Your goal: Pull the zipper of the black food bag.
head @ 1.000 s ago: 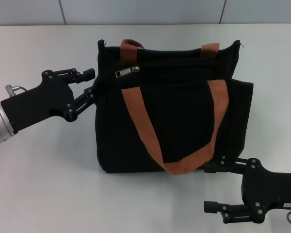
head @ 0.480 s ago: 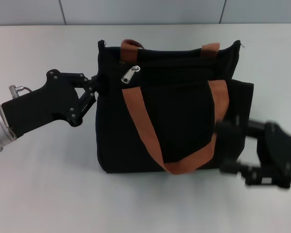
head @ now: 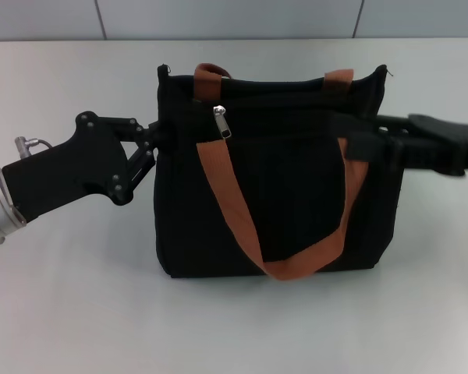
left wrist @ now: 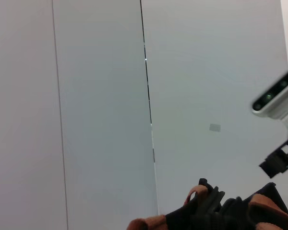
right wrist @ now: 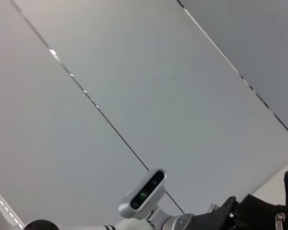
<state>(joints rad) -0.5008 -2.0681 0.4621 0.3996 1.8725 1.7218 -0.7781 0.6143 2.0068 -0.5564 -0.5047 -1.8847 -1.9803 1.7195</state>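
Left gripper [head: 152, 144] at mid-left, fingers clamped on the black food bag [head: 273, 171] at its left edge. Right gripper [head: 359, 134] reaches in from right onto the bag's upper right; finger state can't tell, blurred. The zipper [head: 221, 121] hangs upper left of bag. White table [head: 78, 296], grey wall panels behind.

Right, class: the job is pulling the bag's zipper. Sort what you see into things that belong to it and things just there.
Belongs to the job:
- black food bag
- zipper, near the bag's left end
- left gripper, at the bag's left edge
- right gripper, by the bag's right side

Just there:
- white table
- grey wall panels behind
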